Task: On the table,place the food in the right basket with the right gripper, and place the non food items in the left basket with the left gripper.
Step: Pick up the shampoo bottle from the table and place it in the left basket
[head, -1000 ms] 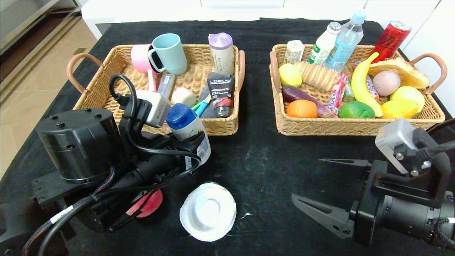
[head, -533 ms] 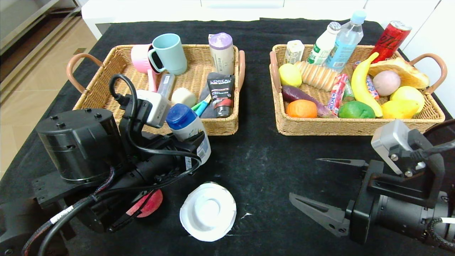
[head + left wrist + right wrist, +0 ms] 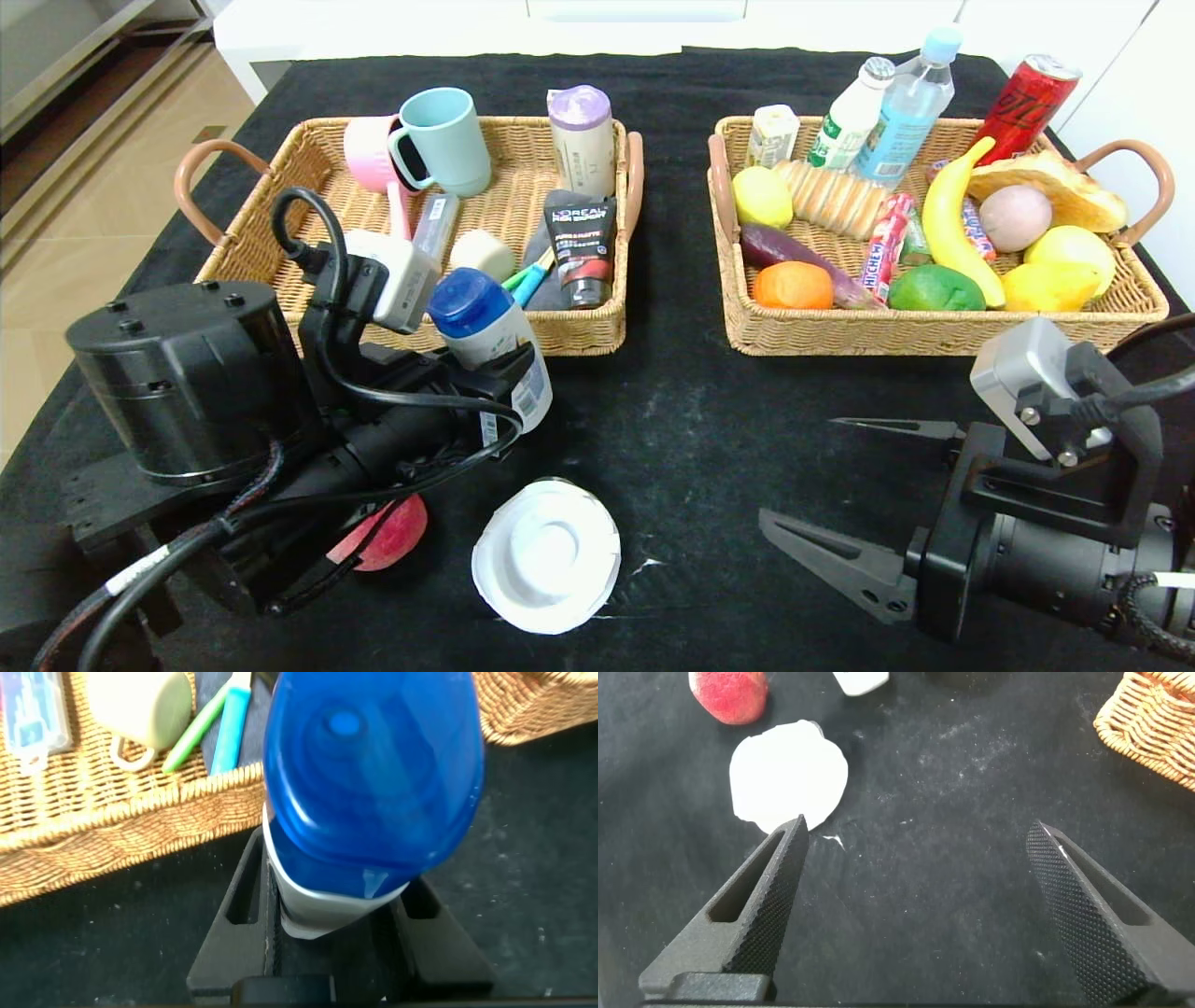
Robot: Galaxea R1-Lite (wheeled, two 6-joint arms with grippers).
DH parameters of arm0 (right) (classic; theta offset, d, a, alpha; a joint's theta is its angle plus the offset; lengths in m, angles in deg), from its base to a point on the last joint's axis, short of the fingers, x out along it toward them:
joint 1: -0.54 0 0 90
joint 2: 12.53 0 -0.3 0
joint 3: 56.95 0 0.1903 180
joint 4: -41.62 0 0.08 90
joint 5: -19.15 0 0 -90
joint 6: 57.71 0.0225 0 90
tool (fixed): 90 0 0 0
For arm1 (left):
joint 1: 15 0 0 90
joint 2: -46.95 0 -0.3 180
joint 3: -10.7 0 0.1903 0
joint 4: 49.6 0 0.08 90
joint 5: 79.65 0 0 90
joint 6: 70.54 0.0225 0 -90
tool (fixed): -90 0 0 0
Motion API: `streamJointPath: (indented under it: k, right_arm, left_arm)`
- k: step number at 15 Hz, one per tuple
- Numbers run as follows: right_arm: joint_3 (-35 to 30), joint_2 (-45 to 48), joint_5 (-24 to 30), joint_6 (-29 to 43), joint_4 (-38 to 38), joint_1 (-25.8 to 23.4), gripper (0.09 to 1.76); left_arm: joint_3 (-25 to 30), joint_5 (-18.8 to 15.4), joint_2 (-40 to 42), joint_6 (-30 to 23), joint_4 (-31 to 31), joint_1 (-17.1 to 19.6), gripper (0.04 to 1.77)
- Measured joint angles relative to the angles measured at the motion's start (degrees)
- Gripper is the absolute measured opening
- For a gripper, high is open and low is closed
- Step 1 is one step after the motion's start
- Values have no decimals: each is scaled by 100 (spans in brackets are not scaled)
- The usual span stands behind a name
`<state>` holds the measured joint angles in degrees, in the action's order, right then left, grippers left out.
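Note:
My left gripper is shut on the white bottle with a blue cap and holds it just in front of the left basket's front wall. In the left wrist view the bottle fills the space between the black fingers. My right gripper is open and empty low over the black table, right of the white dish. The peach lies partly under my left arm. The eggplant, orange and Hi-Chew stick lie in the right basket.
The left basket holds mugs, a tube, a jar and small toiletries. The right basket holds bottles, a red can, a banana, bread, lemons and other fruit. In the right wrist view the dish and peach lie beyond my open right gripper.
My left arm has barely moved, with the bottle in its grip. My right gripper has barely moved, still open.

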<state>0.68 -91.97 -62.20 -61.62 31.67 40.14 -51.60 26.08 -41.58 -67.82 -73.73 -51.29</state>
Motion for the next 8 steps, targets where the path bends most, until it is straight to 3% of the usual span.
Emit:
streamJointPath:
  k: [8]
  right_arm:
    - [2,-2,-2,0,5,9,170]
  left_arm:
    - [-39,4,724,2,-10,-271,60]
